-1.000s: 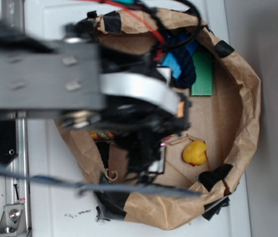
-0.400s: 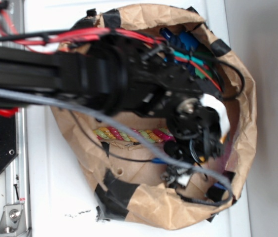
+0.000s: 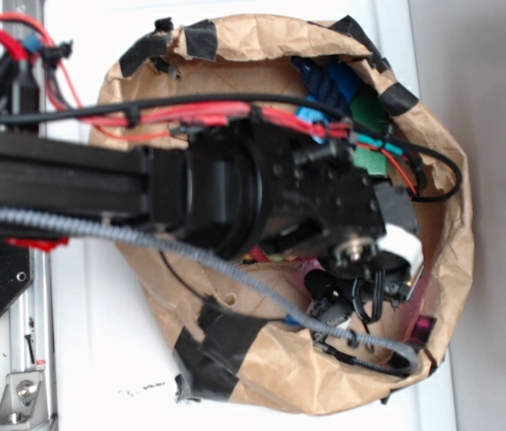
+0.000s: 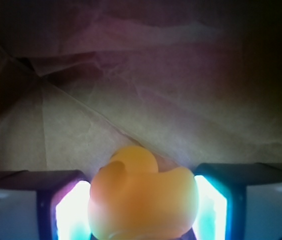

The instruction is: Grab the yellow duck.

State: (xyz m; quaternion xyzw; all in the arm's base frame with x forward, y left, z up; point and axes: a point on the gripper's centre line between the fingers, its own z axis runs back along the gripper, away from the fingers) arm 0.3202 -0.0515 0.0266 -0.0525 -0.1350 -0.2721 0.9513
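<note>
The yellow duck [image 4: 143, 200] shows only in the wrist view. It sits between my two lit pads, the left one [image 4: 71, 210] and the right one [image 4: 211, 205], and fills the gap. Both pads lie against its sides. My gripper [image 4: 142, 202] is shut on it, low over the brown paper floor. In the exterior view my gripper [image 3: 365, 301] reaches down inside the paper bag at its lower right. The arm hides the duck there.
The brown paper bag's wall [image 3: 450, 233], patched with black tape, rings the gripper closely. A green block [image 3: 370, 112] and a blue thing [image 3: 325, 85] lie at the bag's far side. An end of the twisted rope [image 3: 302, 267] shows under the arm.
The arm has swung over the bag and come down at the lower right where the duck lay. It now covers the duck and most of the rope in the exterior view.
</note>
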